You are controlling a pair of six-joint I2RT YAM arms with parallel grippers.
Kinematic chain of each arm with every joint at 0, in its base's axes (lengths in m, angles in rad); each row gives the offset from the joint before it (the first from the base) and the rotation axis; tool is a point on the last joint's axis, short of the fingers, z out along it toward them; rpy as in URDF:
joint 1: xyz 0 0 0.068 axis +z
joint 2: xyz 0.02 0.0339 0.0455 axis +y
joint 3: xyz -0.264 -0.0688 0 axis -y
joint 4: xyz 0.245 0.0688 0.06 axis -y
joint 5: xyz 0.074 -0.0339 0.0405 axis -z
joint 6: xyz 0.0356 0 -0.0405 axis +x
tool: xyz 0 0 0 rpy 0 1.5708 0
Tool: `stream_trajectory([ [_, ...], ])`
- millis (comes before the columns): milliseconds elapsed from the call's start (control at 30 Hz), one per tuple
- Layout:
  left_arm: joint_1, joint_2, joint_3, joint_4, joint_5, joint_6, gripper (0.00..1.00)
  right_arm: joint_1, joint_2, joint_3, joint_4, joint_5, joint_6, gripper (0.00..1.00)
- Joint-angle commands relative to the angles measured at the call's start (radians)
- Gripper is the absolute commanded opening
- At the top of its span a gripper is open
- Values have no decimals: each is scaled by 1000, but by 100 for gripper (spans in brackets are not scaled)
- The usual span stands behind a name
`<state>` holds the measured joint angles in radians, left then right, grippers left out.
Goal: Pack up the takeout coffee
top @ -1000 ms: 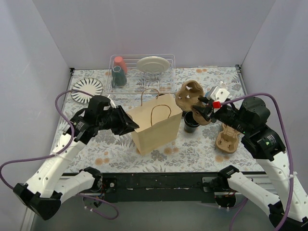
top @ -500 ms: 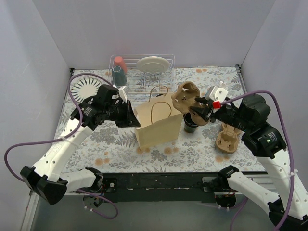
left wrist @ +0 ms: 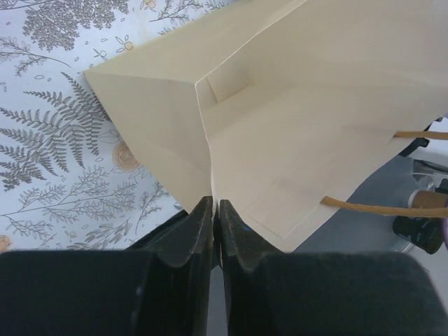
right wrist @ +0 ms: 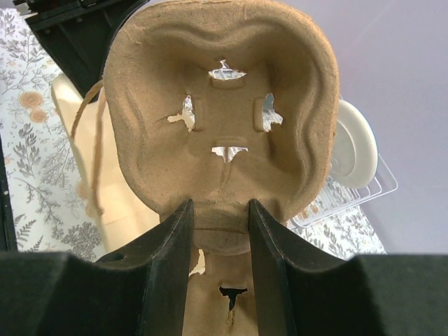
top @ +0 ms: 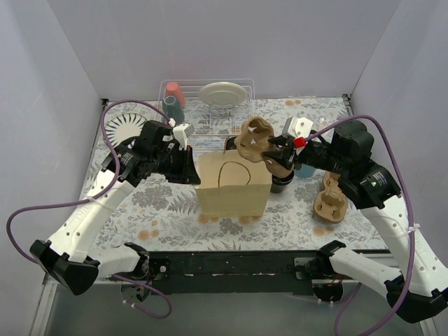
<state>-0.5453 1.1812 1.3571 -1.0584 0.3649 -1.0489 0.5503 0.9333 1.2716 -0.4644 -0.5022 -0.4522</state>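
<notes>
The one takeout coffee cup (top: 282,185) I can make out, a small black cup, stands on the table (top: 161,210) just beside the right side of the brown paper bag (top: 234,189), partly under the raised pulp cup carrier (top: 255,136). A second cup cannot be placed with any certainty. Nothing appears packed yet. By my reading the work is at an early stage: the bag is being held upright and the carrier brought over its mouth, while seating the cups and lowering them in is still to do. The right gripper (top: 276,150) has its fingers closed on the narrow neck of that carrier, whose empty pockets face the wrist camera. The left gripper (left wrist: 215,206) is nearly shut, pinching a folded side edge of the bag. Counted: one black cup seen, one bag, and two pulp carriers, the spare carrier (top: 329,201) lying to the right. Further back, one dish rack (top: 210,122) holds one teal tumbler (top: 173,112), one red tumbler (top: 173,91) and one pale plate (top: 224,93). One striped plate (top: 127,127) lies at the back left.
</notes>
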Motion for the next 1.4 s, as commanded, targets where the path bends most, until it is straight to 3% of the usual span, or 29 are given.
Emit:
stream_trajectory([
  [0,-2,-28,34,-17,-50,46,10,7,35,77,112,-47,3,29],
  [67,-2,-22,54,-8,-55,40,13,23,48,77,118,-53,23,30],
  [200,-1,-15,105,26,-60,13,37,63,50,86,138,-35,53,29],
  [367,-1,-26,123,81,-59,-20,44,82,47,66,162,-22,81,29],
  [767,-2,-152,-13,139,-152,-183,45,143,104,66,196,-36,86,29],
  [1033,-1,-187,-95,175,-141,-204,41,169,130,38,198,-29,53,29],
  [1133,-2,-189,-99,182,-139,-200,34,172,145,46,196,-27,55,28],
  [1367,-1,-195,-107,192,-149,-192,34,172,90,12,300,62,92,30],
])
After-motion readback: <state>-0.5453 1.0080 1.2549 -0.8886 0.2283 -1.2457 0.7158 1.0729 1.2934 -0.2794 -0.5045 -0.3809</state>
